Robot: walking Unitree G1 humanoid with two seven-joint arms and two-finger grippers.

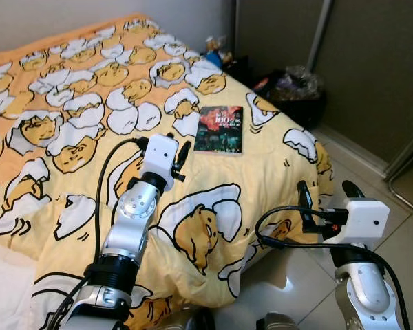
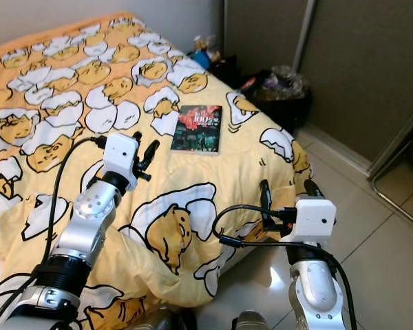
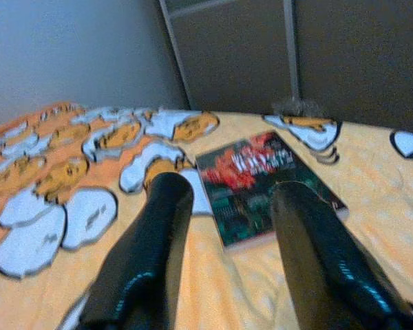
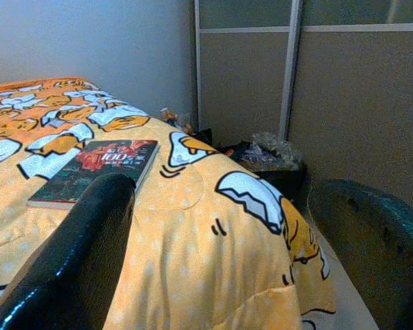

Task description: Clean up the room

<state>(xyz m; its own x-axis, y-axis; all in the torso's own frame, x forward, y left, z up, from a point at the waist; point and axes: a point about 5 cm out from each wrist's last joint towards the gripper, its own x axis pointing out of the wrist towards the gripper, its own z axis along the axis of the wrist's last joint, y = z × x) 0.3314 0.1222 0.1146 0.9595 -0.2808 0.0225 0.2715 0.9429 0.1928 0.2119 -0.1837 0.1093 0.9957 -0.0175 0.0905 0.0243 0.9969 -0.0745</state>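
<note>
A book (image 1: 219, 128) lies on the bed (image 1: 76, 75); left gripper (image 3: 227, 234) released near it, right gripper (image 4: 241, 254) released.

2 silver jointed arms, screw-dotted round housings. White boxy wrist blocks. Left gripper (image 1: 181, 157) and right gripper (image 1: 328, 195): 2 long glossy black fingers each. Black cables looped alongside, black ribbed collar on left forearm.

Soft matt cloth bedspread (image 1: 89, 130), glossy-covered book (image 1: 219, 128), shiny tiled floor (image 1: 399, 234).

Yellow-quilted bed (image 1: 69, 103), glossy tiled floor (image 1: 392, 234)
</note>
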